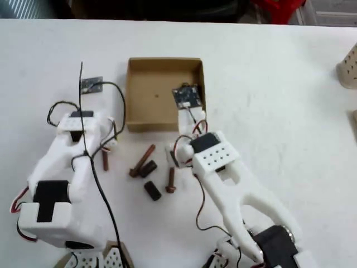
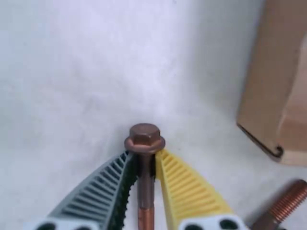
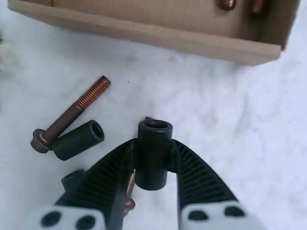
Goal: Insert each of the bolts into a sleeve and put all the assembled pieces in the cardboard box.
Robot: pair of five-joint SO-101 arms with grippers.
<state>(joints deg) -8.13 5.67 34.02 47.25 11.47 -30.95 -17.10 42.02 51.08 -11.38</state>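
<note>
Our left pincer (image 2: pixel 144 163) pinched a bolt (image 2: pixel 145 141); our right pincer (image 3: pixel 153 143) pinched a sleeve (image 3: pixel 153 163), with the box (image 3: pixel 144 36) beyond it.

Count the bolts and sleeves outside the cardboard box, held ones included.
Bolts: 3 (left-held bolt, slanted bolt, lone bolt)
Sleeves: 3 (right-held sleeve, sleeve beside the slanted bolt, lone sleeve)
Total: 6

A robotics lab or hobby workshop: on a plain white surface (image 1: pixel 290 84) stand the white plastic-printed left arm (image 1: pixel 61 162) and right arm (image 1: pixel 245 190), servo wires bare (a black cable (image 1: pixel 99 184) trails loose), and what looks like a small electronics board (image 1: pixel 91 85) lies beyond the left pincer (image 2: pixel 144 155).
</note>
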